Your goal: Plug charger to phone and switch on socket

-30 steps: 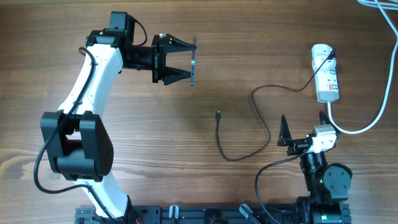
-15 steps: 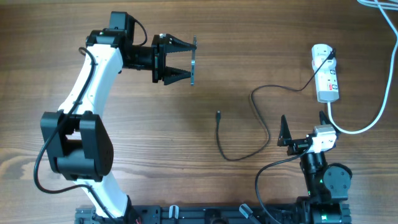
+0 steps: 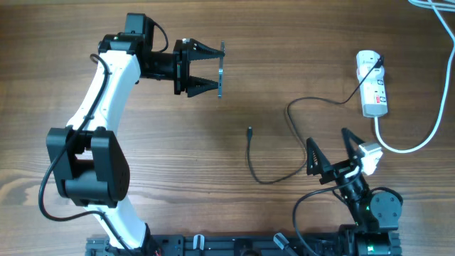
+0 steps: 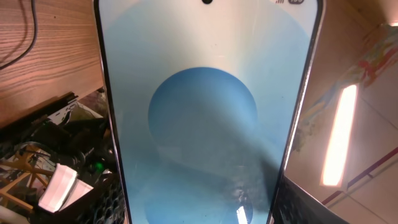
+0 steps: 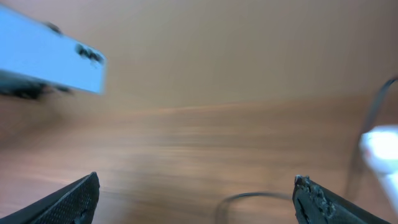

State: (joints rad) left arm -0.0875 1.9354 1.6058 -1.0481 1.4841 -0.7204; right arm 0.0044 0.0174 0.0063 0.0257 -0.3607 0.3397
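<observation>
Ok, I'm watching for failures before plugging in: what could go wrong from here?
The left gripper holds the phone turned on edge; plug pressure might tilt it. The charger's plug tip lies loose, small, apart from the open right gripper, so a grasp may miss.

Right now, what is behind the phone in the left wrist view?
Around the phone you can see wooden table, a black cable and dark robot hardware. Anything straight behind the screen is covered.

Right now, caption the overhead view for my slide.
Left gripper holds the phone edge-on; right gripper, open, near the charger, its tip loose on the table.
</observation>
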